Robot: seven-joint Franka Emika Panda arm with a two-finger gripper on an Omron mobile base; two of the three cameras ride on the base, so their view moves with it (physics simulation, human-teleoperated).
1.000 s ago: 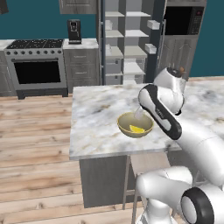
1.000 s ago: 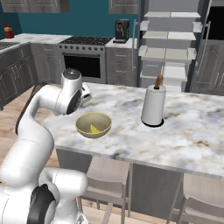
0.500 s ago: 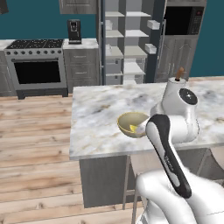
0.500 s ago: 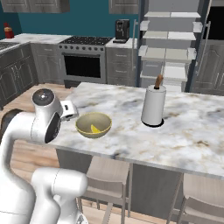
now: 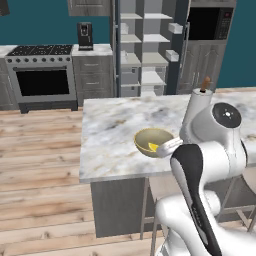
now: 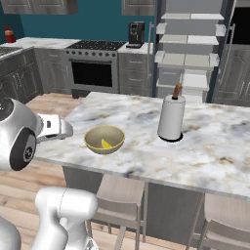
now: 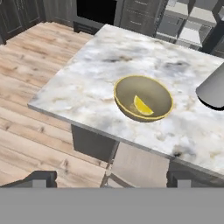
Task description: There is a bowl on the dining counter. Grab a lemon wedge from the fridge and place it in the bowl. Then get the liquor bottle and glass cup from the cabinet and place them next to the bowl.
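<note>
A yellow-rimmed bowl (image 5: 152, 141) (image 6: 104, 139) (image 7: 143, 98) sits near the front edge of the marble dining counter (image 5: 112, 135) (image 6: 215, 151) (image 7: 83, 87). A yellow lemon wedge (image 7: 142, 106) (image 6: 105, 144) (image 5: 152, 147) lies inside it. My gripper (image 7: 111, 178) hangs back from the counter's near edge, above the stool side, looking down at the bowl. Its fingertips (image 7: 41, 177) stand wide apart with nothing between them, so it is open. The open fridge (image 5: 145, 50) (image 6: 190, 53) stands behind the counter. The liquor bottle and glass cup are out of view.
A paper towel roll (image 5: 200, 107) (image 6: 171, 118) (image 7: 213, 89) stands on the counter right of the bowl. Stools (image 7: 135, 164) (image 6: 122, 193) sit under the near edge. A stove (image 5: 42, 75) (image 6: 95, 68) and coffee machine (image 5: 85, 36) (image 6: 135, 34) line the back wall.
The arm has swung and drawn back from over the bowl toward the base. The lemon wedge stays in the bowl and the gripper stays open.
</note>
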